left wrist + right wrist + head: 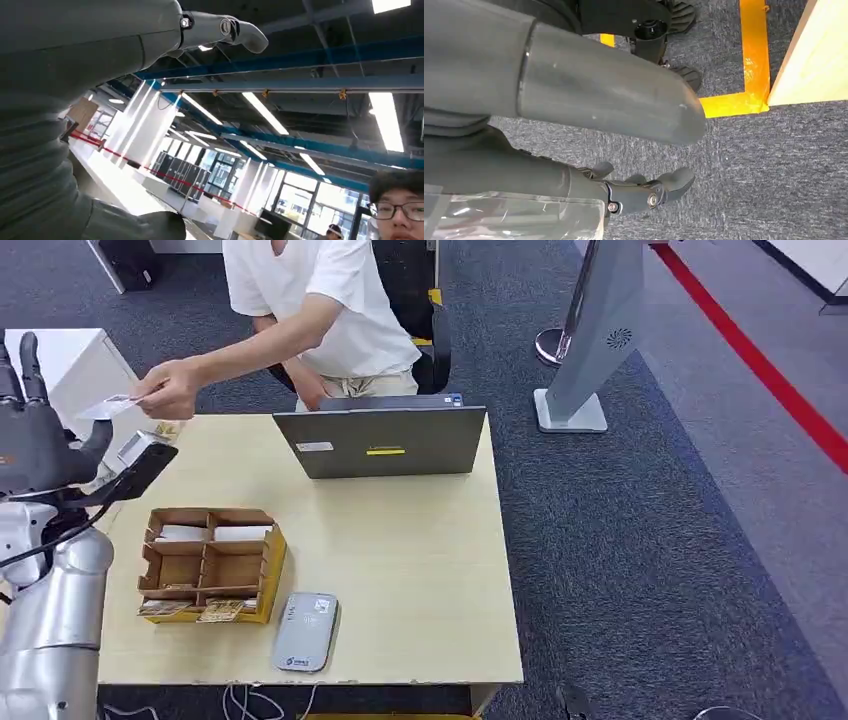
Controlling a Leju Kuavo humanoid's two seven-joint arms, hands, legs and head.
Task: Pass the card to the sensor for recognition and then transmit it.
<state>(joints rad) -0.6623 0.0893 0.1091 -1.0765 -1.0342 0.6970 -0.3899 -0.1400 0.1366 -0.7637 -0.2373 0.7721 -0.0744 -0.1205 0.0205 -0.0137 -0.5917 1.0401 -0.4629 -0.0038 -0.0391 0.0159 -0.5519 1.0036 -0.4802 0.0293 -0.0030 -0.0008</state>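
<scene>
my left hand (35, 430) is raised, fingers apart, empty; a person's hand (168, 390) holds the card (108, 405) just beside it. my right hand (644, 192) hangs, fingers loose, empty.

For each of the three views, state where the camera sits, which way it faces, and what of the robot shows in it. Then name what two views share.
Head view: high on the body, facing forward and down at the table; left hand raised at the picture's left, near the card in the person's hand.
Left wrist view: behind the left hand, facing up at the ceiling.
Right wrist view: behind the right hand, facing down at the carpet.
Shared: head and left wrist views both show the person.
</scene>
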